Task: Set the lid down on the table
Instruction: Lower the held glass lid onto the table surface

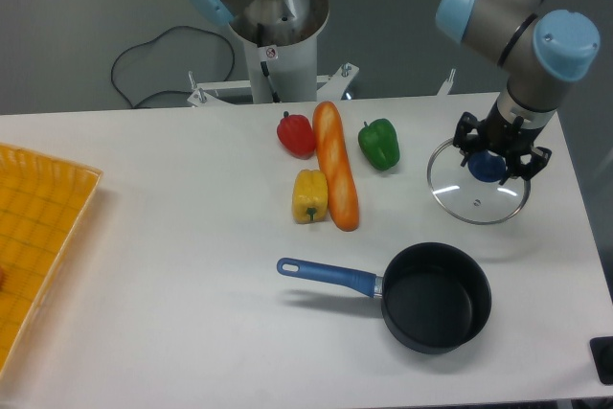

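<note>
The round glass lid (465, 196) with its thin metal rim hangs at the right side of the white table (192, 217), behind the pot and to the right of the green pepper. My gripper (490, 166) comes down from above and is shut on the lid's blue knob. The lid looks level and hangs clear of the tabletop, about a hand's height above it. The black saucepan (436, 308) with the blue handle stands open in front of it.
A red pepper (297, 134), a long bread loaf (336, 165), a yellow pepper (309, 195) and a green pepper (379, 143) lie left of the lid. A yellow grid tray (34, 237) sits at the left edge. The robot base (278, 35) stands behind the table.
</note>
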Available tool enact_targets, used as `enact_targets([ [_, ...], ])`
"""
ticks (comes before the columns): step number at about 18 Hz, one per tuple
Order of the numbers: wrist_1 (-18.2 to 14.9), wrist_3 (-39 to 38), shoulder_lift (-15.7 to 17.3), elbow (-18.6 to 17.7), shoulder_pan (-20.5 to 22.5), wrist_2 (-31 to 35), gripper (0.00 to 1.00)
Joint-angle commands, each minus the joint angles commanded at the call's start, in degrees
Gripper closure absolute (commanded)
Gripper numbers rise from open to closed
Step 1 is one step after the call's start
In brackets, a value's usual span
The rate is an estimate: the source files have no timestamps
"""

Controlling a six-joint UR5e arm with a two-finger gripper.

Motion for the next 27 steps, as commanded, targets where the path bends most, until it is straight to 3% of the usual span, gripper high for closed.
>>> enact_targets([
  [7,3.78,1.15,-1.41,-2.55,0.53,0.26,0.5],
  [21,4.05,1.15,-4.4,-3.08,0.09,0.09,0.5],
  [27,5.63,1.15,-4.66,-3.96,0.09,0.17,0.5],
])
